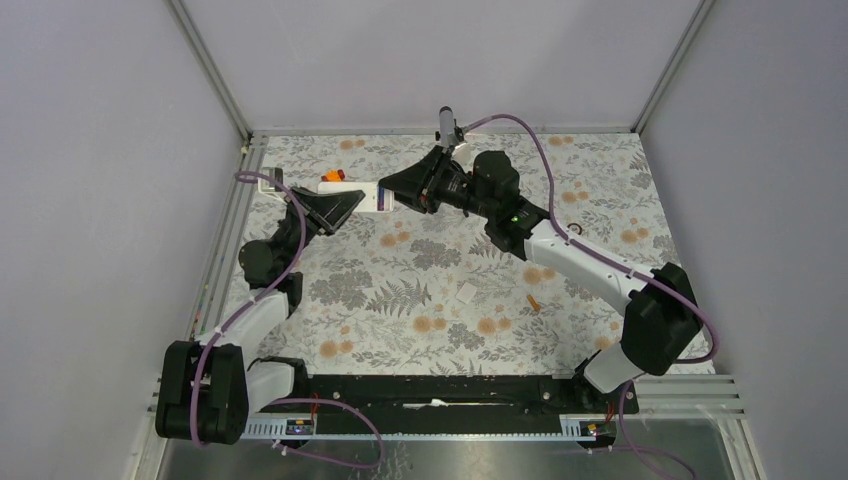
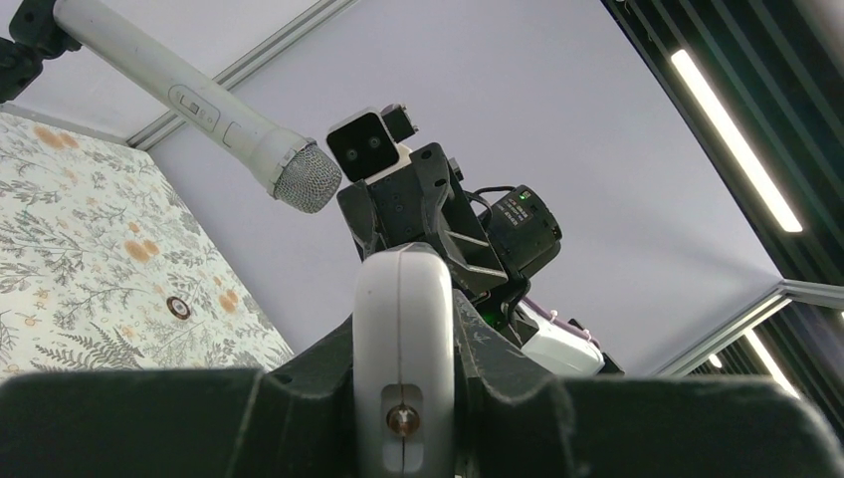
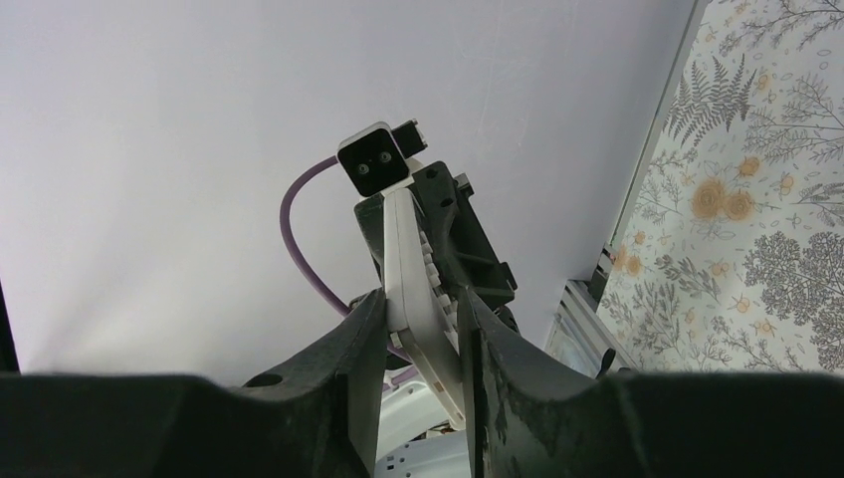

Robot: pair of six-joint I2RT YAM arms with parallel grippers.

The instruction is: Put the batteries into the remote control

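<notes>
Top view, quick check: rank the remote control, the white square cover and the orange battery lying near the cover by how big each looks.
Largest to smallest:
1. remote control, even with both ends covered; it is held up nearer the camera, so its lead may be overstated.
2. white square cover.
3. orange battery, clearly the smallest.

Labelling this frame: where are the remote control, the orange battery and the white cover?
remote control (image 1: 371,196): top view, white middle.
orange battery (image 1: 533,301): top view, mid-body.
white cover (image 1: 466,292): top view, centre.
</notes>
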